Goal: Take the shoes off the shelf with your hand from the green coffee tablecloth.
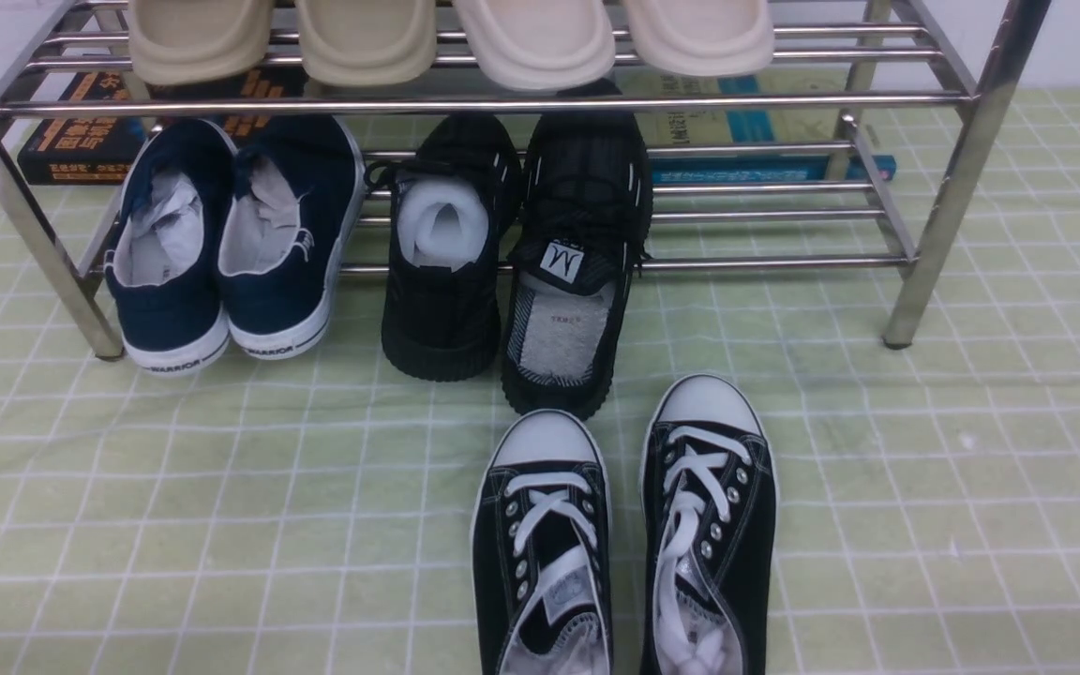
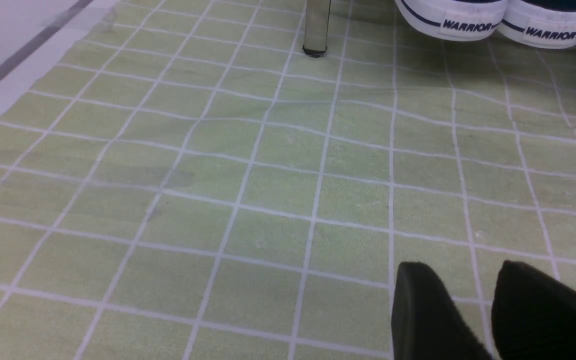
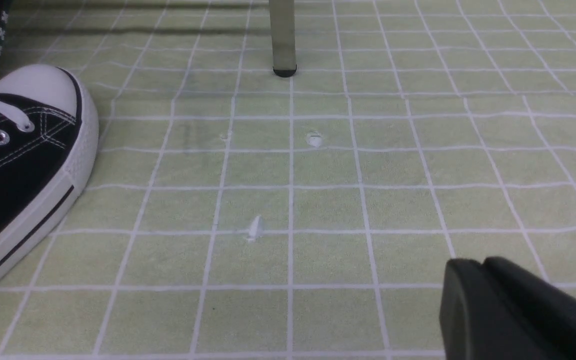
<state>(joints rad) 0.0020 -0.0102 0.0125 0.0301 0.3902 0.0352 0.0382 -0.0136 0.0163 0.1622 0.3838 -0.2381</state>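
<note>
The shoes, black canvas with white laces and toe caps, lie side by side on the green coffee tablecloth (image 1: 924,487) in front of the shelf (image 1: 934,187), toes toward it: one (image 1: 540,544) left, one (image 1: 709,525) right. The right wrist view shows one toe cap (image 3: 43,95) and a shelf leg (image 3: 283,40). My right gripper (image 3: 470,267) hovers low over bare cloth, away from that shoe, fingers pressed together and holding nothing. My left gripper (image 2: 463,272) is over bare cloth near another shelf leg (image 2: 316,25), a gap between its fingers, empty. The hand is out of view.
On the lower tier stand navy WARRIOR slip-ons (image 1: 231,244) and all-black mesh sneakers (image 1: 512,253), heels jutting over the cloth. Beige slippers (image 1: 446,37) fill the top tier. Books (image 1: 81,131) lie behind the rack. The cloth's left edge (image 2: 13,85) meets a pale surface.
</note>
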